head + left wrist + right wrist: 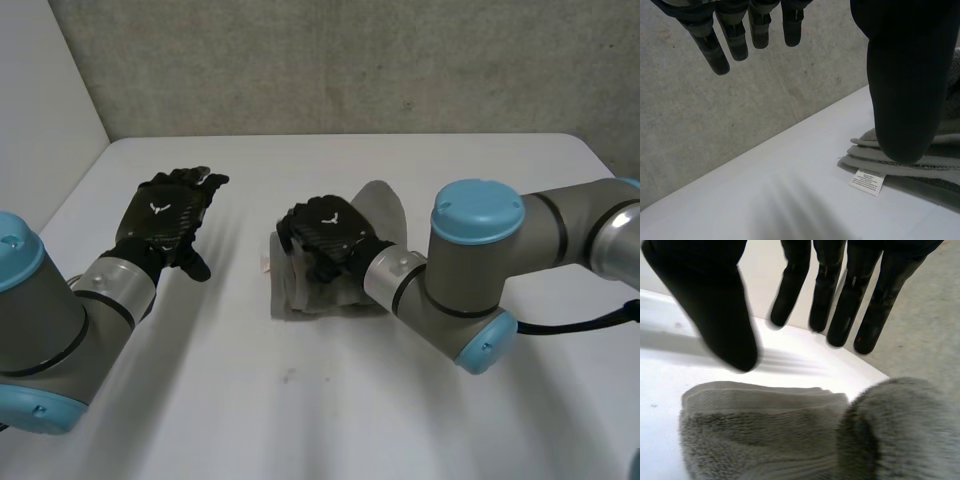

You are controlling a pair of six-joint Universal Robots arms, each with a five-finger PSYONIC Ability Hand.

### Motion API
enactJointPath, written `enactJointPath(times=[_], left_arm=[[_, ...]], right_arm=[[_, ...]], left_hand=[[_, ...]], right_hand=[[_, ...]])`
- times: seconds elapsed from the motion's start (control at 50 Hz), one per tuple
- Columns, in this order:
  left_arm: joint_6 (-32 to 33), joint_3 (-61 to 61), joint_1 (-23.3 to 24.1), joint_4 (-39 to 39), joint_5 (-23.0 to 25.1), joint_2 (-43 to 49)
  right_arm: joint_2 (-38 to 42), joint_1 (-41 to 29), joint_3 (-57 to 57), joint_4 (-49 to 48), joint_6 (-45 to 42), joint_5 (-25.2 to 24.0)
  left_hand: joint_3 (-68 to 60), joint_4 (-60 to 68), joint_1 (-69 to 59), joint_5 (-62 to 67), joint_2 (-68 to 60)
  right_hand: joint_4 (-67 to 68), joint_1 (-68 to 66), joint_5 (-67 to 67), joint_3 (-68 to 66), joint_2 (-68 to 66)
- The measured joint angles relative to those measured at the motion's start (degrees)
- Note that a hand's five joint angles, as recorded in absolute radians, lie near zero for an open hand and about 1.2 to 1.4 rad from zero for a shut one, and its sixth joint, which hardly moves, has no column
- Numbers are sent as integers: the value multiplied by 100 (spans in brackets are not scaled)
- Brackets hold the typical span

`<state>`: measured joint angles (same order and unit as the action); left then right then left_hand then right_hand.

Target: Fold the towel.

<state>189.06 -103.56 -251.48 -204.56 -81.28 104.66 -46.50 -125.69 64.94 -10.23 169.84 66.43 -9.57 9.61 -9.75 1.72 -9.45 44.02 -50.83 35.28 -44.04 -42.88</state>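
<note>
Item 1, surface. I see a smooth white table (330, 420). Its far edge, beyond the towel, meets a rough grey concrete wall (350, 60). A plain white side panel (40, 90) closes the corner far to the towel's left. A small dark speck (288, 377) marks the table on the towel's near side.

Item 2, task thing. The folded grey terry towel (290, 300) lies about mid-table in a thick stack of layers. One rounded flap (385, 205) stands up on its far right. The right wrist view shows the stacked edges neat and a plush hump (900, 430) of towel beside them. A small white printed care label (867, 181) sticks out flat on the table from the towel's left edge.

Item 3, right hand (325, 235). The grey right arm (480, 260) with light-blue caps reaches in from the towel's right. The black hand is palm-down over the towel's top. Its fingers (840, 315) are straight and spread and its thumb (715, 305) is held apart, so the hand is released and grasps nothing. I cannot tell from the head view whether the palm rests on the cloth.

Item 4, left hand (165, 222). It sits well to the towel's left on the left arm (40, 320), apart from the cloth. It is palm-down with fingers (715, 52) extended and thumb (902, 90) pointing toward the towel, relaxed and holding nothing.
</note>
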Motion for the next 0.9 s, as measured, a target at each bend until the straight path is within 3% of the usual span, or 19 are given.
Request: enactJointPath(times=[0.04,0.1,0.26,0.78,0.9], left_arm=[[0,-11,4,-28,-1,1],[-1,-29,12,-50,-2,2],[0,-83,14,-61,-2,2],[-1,-131,7,-57,-2,10],[-1,-161,10,-62,3,7]], right_arm=[[-191,33,137,-13,-3,195],[-475,146,348,-35,-11,549],[-873,547,694,-36,-37,1370],[164,294,-18,4,217,1463],[334,236,-209,-7,345,1472]], left_hand=[[0,0,0,0,0],[0,0,0,0,0],[0,0,0,0,0],[0,0,0,0,0],[0,0,0,0,0]], right_hand=[[-994,1248,-1113,1027,907],[-1451,1774,-1569,1456,1340],[-1731,2069,-1844,1734,1602],[-1476,1718,-1593,1480,1353],[229,-314,22,-226,-344]])
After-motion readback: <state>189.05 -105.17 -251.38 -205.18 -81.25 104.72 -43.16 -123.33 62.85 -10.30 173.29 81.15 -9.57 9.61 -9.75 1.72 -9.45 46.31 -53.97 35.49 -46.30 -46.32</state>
